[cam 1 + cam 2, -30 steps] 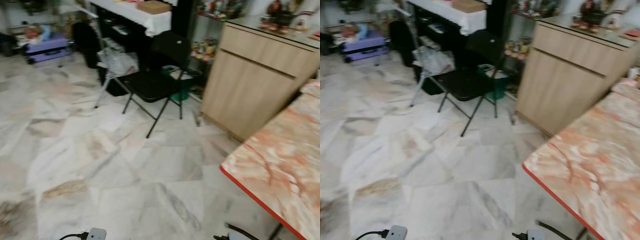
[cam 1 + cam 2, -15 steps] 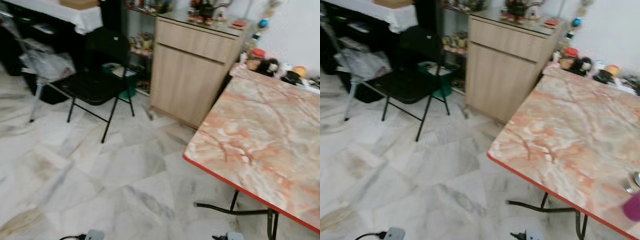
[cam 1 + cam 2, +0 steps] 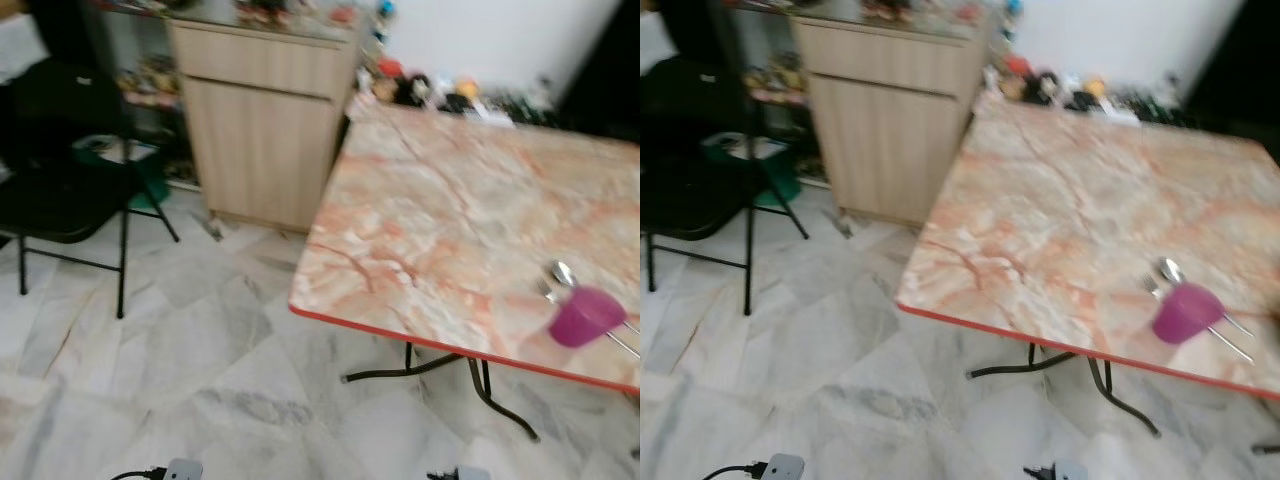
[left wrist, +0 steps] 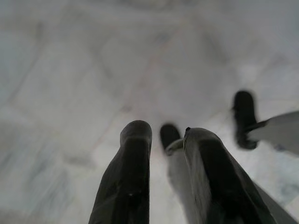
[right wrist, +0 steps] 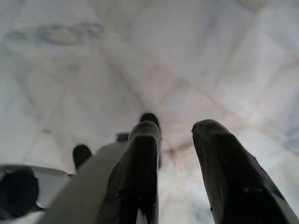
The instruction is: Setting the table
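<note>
A table [image 3: 440, 200] with a pink marble top and a red edge stands ahead on the right. Near its front edge sits a purple cup [image 3: 583, 316], tilted in the blurred picture. Right beside the cup lie a metal spoon [image 3: 562, 272] and a fork [image 3: 545, 290]. Both arms hang low over the marble floor. In the left wrist view my left gripper [image 4: 161, 130] is open with nothing between its fingers. My right gripper [image 5: 176, 127] is open too, holding nothing.
A wooden cabinet [image 3: 265, 150] stands against the wall left of the table, with a black folding chair [image 3: 60, 190] further left. Small jars and figures [image 3: 430, 90] crowd the table's far edge. Black metal table legs [image 3: 440, 370] spread over the floor under the front edge.
The camera has swung to the right: the chair slid to the left edge and most of the table came into view, with the cup and cutlery.
</note>
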{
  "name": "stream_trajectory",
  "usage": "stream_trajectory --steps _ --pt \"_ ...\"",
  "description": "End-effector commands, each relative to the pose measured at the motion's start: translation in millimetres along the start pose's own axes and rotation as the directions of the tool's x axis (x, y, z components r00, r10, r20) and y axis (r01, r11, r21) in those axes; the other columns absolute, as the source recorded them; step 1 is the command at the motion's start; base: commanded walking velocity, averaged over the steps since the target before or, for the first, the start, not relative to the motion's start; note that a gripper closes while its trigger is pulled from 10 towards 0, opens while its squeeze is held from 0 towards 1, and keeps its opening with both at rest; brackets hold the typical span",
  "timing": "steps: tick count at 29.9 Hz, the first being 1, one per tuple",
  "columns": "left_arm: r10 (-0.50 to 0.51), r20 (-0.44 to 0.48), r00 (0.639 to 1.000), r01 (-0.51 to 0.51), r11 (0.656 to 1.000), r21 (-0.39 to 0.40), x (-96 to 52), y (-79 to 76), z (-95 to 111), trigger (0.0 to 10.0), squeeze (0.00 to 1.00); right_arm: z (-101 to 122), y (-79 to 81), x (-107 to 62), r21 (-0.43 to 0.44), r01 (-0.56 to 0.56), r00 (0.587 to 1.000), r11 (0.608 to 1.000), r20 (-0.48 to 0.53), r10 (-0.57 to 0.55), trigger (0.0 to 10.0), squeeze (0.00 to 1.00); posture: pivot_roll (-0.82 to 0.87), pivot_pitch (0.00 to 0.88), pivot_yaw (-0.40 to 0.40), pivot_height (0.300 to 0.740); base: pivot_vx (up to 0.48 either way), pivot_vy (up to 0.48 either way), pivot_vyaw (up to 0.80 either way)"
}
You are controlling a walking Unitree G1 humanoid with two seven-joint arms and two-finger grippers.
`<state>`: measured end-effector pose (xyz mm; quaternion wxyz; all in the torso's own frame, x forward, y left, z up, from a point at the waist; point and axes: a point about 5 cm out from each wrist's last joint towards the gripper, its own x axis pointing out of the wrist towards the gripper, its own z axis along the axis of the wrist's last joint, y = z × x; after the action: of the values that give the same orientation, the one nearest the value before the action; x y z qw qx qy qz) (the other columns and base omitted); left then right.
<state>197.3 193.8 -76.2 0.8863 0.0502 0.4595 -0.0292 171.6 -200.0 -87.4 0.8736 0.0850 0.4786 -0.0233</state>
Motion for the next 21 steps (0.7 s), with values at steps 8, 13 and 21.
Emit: stream_trajectory --steps 8,13,21 --pt "0.015 -0.042 0.999 -0.013 0.998 0.055 -2.1 4.5 -11.2 10.0 0.0 1.9 3.3 0.8 0.045 0.002 1.0 0.999 0.028 -0.003 10.0 0.0 0.04 0.104 -0.03 0.74 0.0 -0.043 -0.1" --pt "0.005 -0.052 0.999 -0.002 0.998 0.068 -2.2 2.7 -13.1 10.0 0.0 1.4 3.8 0.9 0.048 0.004 1.0 0.999 0.026 -0.005 10.0 0.0 0.04 0.104 -0.028 0.74 0.0 -0.452 0.0" --pt "0.003 -0.051 0.999 0.001 0.998 0.069 -2.1 2.2 -13.0 10.0 0.0 2.6 4.2 1.1 0.06 0.004 1.0 0.998 0.03 -0.006 10.0 0.0 0.04 0.105 -0.026 0.74 0.0 -0.48 -0.23"
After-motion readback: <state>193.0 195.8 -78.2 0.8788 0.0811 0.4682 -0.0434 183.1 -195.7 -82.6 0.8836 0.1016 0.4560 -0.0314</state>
